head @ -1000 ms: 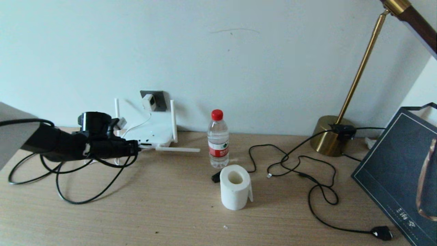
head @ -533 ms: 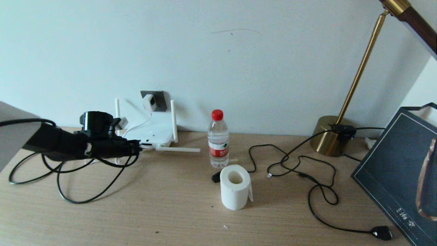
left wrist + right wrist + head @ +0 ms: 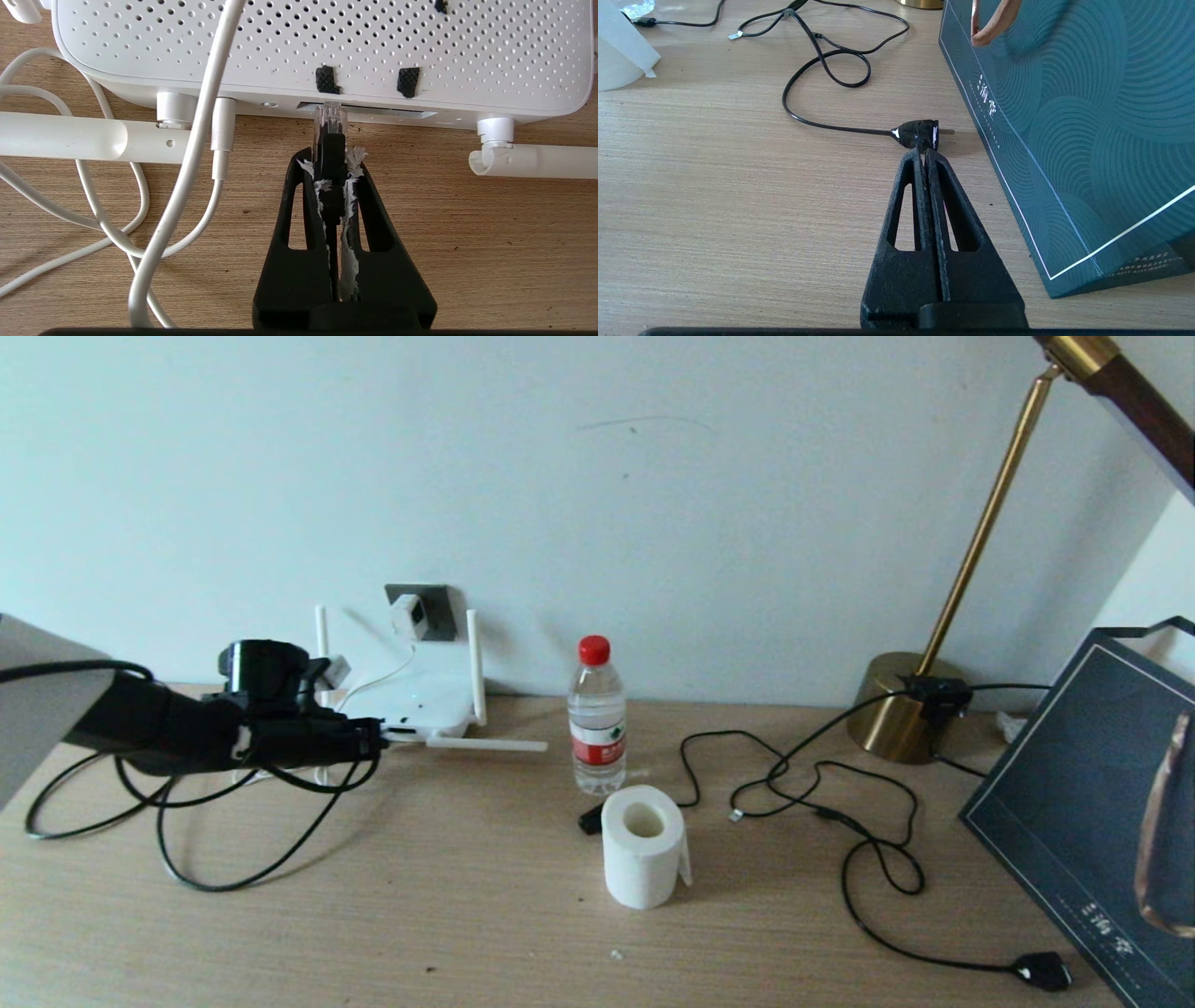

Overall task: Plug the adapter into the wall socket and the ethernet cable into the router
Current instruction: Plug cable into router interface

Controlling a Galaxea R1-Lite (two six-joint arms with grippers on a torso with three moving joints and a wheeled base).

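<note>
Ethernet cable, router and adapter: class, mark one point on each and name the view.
ethernet cable (image 3: pixel 330 119), left wrist view, on its clear plug tip.
router (image 3: pixel 327 42), left wrist view, on its perforated white top.
adapter (image 3: pixel 408 615), head view, on its white cube body.

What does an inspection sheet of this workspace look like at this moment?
Surface: wooden desk, against a pale wall.
Job's things: adapter sits in the wall socket; ethernet cable plug tip at the router port slot.
Clutter: water bottle, paper roll, brass lamp, dark gift bag.
Grippers: left gripper shut on ethernet cable; right gripper shut, empty, above desk near lamp plug.
Cables: black loops on both sides; white cord by router.
Surroundings: nothing seen.
</note>
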